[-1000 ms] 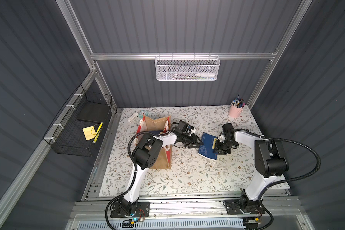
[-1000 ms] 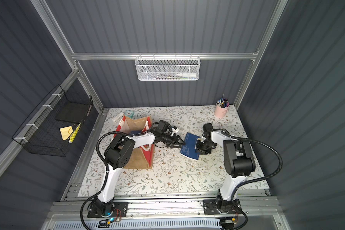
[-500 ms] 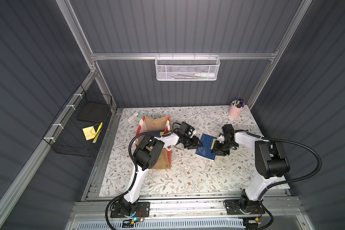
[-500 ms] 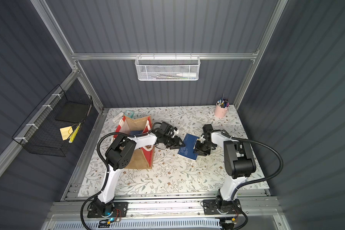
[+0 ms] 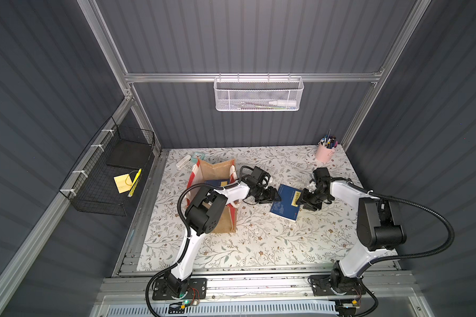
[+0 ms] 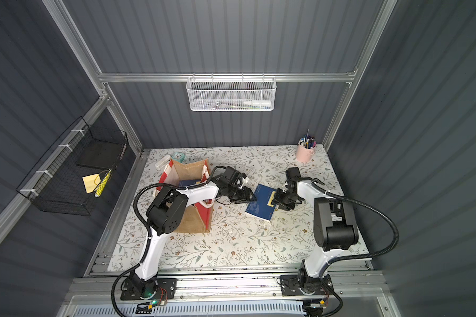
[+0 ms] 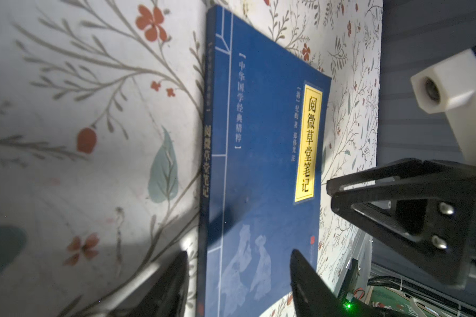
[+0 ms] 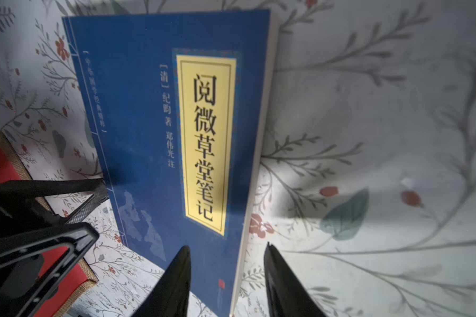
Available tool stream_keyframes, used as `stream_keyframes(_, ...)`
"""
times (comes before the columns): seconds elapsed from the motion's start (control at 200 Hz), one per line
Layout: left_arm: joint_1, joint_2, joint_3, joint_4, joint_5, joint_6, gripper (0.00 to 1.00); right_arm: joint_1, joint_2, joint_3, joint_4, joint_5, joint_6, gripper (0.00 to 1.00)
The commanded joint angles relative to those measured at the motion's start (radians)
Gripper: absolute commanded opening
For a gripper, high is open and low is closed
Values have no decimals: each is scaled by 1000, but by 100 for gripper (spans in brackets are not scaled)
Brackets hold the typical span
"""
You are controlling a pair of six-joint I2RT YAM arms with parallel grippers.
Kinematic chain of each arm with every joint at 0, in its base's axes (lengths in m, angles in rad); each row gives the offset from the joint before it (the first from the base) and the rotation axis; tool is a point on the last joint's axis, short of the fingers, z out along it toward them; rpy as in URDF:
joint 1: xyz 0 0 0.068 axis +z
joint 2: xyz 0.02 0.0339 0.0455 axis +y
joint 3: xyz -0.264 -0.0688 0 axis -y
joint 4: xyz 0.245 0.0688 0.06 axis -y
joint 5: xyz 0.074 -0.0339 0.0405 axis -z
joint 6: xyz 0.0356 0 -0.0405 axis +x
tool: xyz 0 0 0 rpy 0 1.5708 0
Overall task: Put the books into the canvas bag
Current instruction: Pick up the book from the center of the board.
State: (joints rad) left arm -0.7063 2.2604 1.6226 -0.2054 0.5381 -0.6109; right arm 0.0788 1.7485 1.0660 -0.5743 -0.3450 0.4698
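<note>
**While one book sits in the bag, two spread grippers flank another**

Where the two arms rise from their bases at the near edge, the floral table [image 5: 259, 241] begins. Farther in, on the left, the canvas bag [image 5: 226, 222] stands upright with its mouth up and its near jute wall facing the bases; both top views show it [image 6: 193, 222].

Right of the bag, about mid-table, a navy book [image 5: 285, 201] with a yellow title label lies cover up, askew to the table's edges [image 6: 261, 203].

The left gripper [image 5: 275, 197] meets the book's left edge. In the left wrist view its fingers are apart [image 7: 238, 254], one beside the spine and one over the cover [image 7: 259, 164].

The right gripper [image 5: 300, 200] is at the right edge by the label. In the right wrist view its fingers are also apart [image 8: 227, 247], one over the cover [image 8: 149, 137] and one past the page edge. Neither pair is clamped, and I cannot tell whether any finger touches the book.

Deeper inside the bag, a second navy book [image 5: 217, 183] lies against the bottom, label up [image 6: 188, 183].

Beyond the bag's far end stands a small teal clock [image 5: 198, 156]. At the far right corner a pink cup [image 5: 324, 153] holds pens.

On the back wall hangs a white mesh basket [image 5: 259, 96]. On the left wall a black wire basket [image 5: 105, 186] holds a yellow note [image 5: 123, 184].
</note>
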Motion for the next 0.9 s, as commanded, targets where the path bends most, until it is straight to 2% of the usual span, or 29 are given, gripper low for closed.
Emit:
stream_keyframes(0.0,2,48,29,-31,-4,-3,60,1,48,24,8,-4,7,40)
stream_keyframes(0.155,3,65,32,-11,45,-19,60,3,68,14,10,1,5,29)
stream_keyframes(0.26,1,83,53,1,152,-41,61,2,66,6,10,-1,1,21)
stream_keyframes(0.38,1,65,32,94,268,-94,60,0,66,2,10,-13,0,18)
stream_keyframes(0.495,1,28,21,141,314,-111,54,-15,61,-14,39,-67,16,17)
stream_keyframes(0.685,1,-4,2,179,326,-133,44,-22,43,-38,80,-136,39,16)
stream_keyframes(0.895,-3,2,-15,135,245,-100,40,-22,23,-58,92,-169,50,17)
